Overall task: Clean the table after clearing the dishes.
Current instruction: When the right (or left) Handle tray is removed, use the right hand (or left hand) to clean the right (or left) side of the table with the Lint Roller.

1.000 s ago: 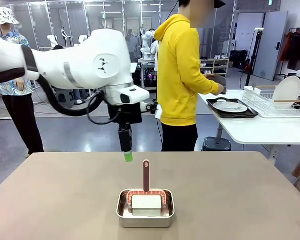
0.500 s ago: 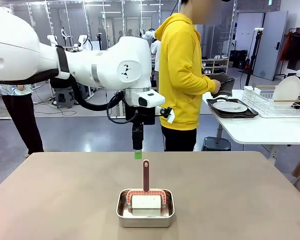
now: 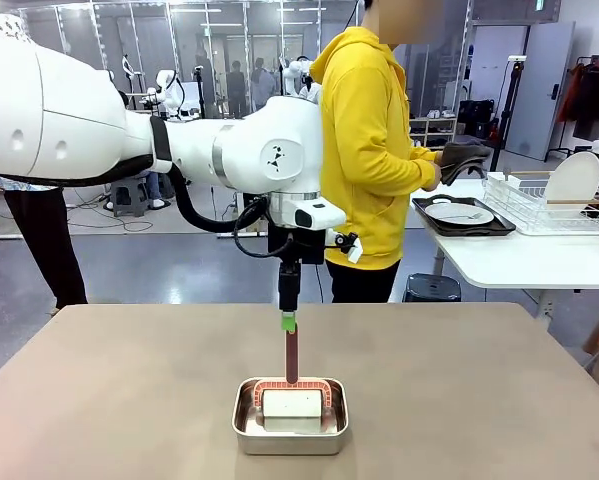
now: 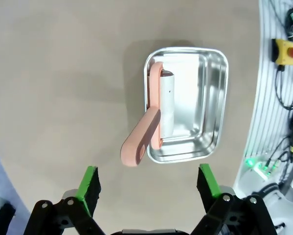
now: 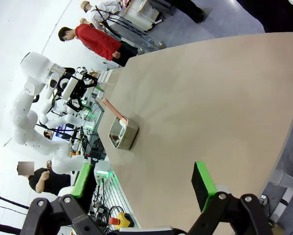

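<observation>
The brown table carries a small steel pan holding a pink-handled cleaning tool with a white block. My left gripper points straight down, its green tips level with the top of the upright handle. From the left wrist, the gripper stands open, with the handle and pan below and nothing between the pads. The right gripper is open and holds nothing, high off the table. One of the dishes, a white plate on a dark tray, lies on the white side table.
A person in a yellow hoodie stands beyond the far edge, facing the white table and holding a dark object. A wire rack with a white plate sits there. Another person stands at far left.
My left arm has swung to the right and come down, bringing its gripper from left of the tool to directly over the handle. The person has lifted the dark object higher.
</observation>
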Available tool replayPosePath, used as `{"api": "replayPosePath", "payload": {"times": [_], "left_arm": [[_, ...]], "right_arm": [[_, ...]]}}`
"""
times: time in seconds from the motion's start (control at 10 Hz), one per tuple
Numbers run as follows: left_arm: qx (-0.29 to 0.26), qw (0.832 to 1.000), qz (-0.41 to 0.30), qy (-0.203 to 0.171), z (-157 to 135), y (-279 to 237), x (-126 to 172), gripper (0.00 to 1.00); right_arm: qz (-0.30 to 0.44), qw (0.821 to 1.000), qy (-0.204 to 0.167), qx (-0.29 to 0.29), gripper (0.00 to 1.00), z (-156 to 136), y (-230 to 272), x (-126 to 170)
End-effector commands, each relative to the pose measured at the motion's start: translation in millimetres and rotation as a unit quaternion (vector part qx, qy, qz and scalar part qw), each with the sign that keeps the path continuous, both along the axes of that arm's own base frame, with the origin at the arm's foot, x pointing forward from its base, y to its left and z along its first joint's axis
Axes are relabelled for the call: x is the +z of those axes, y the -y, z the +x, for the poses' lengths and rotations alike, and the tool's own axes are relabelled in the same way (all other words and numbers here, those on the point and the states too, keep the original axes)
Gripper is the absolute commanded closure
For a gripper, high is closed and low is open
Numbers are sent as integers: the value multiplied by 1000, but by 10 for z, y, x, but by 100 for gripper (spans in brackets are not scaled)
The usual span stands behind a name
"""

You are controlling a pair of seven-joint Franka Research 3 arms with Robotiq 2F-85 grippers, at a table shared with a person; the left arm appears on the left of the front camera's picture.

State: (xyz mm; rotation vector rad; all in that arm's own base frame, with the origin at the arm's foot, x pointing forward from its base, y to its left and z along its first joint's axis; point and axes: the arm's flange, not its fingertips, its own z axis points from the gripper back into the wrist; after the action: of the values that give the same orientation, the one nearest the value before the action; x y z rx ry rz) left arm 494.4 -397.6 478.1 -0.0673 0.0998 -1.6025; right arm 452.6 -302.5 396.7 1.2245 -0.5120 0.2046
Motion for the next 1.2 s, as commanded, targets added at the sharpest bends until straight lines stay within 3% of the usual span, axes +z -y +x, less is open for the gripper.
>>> {"api": "replayPosePath", "payload": {"times": [0.0, 0.5, 1.1], "left_arm": [[2, 1000, 16, 22, -7, 20, -57, 0], [6, 1000, -9, -2, -11, 39, -404, 0], [16, 999, -2, -27, -82, 66, -623, 0]], "right_arm": [[3, 1000, 5, -2, 0, -47, -42, 22], [3, 1000, 5, -2, 0, -47, -42, 22], [3, 1000, 5, -2, 0, -47, -42, 22]]}}
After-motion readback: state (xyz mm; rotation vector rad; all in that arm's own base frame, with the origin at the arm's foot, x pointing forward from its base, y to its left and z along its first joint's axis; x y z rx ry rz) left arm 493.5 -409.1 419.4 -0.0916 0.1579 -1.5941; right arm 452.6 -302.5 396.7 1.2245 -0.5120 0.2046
